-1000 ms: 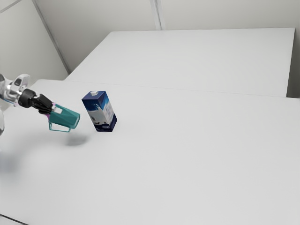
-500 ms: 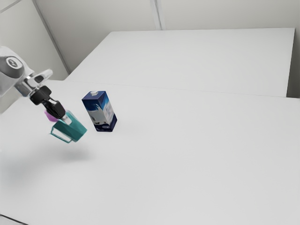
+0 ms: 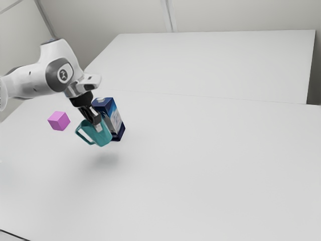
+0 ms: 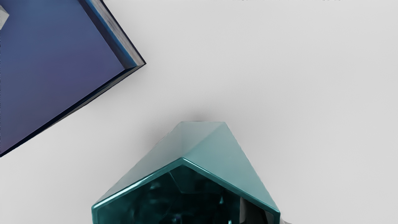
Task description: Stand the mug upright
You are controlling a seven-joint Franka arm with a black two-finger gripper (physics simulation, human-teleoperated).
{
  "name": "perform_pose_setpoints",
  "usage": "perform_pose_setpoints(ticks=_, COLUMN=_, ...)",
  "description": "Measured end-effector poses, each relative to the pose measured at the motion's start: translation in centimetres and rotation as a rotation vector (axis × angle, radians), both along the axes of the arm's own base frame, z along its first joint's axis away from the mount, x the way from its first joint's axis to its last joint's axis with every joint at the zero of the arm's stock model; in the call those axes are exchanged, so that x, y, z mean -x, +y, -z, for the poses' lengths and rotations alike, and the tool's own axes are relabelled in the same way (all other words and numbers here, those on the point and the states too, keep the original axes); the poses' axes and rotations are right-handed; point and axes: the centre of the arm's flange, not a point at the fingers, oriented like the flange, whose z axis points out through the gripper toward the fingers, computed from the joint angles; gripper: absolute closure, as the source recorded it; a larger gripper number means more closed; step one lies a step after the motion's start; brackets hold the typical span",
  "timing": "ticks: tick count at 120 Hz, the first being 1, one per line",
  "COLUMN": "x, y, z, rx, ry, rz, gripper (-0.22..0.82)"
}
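your black two-finger pincer [image 3: 98, 125] is closed on the wall of the teal, faceted, glossy mug [image 3: 104, 137], one finger inside the rim. you have the mug tilted above the white, smooth desk [image 3: 210, 170] (its shadow lies apart below it), with its handle toward the exterior view's left. the blue-and-white, box-shaped carton [image 3: 117, 120] stands upright near the mug, and the pink, solid-coloured cube [image 3: 58, 121] sits toward the exterior view's left.
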Motion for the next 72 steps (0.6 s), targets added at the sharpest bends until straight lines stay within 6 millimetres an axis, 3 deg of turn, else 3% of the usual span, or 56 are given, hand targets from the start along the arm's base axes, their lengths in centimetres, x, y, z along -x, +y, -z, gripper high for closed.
perform_pose_setpoints(ticks=16, x=-0.7, y=-1.6, z=0.7, rx=-0.06, ry=-0.015, rz=0.0, gripper=0.79)
perform_pose_setpoints(ticks=48, x=-0.3, y=-6.0, z=2.9, rx=-0.092, ry=-0.009, rz=-0.009, gripper=0.79)
perform_pose_setpoints(ticks=63, x=-0.4, y=-8.0, z=5.3, rx=-0.103, ry=0.014, rz=0.006, gripper=0.79)
perform_pose_setpoints(ticks=72, x=-0.8, y=-8.0, z=6.4, rx=-0.112, ry=0.023, rz=0.0, gripper=0.78)
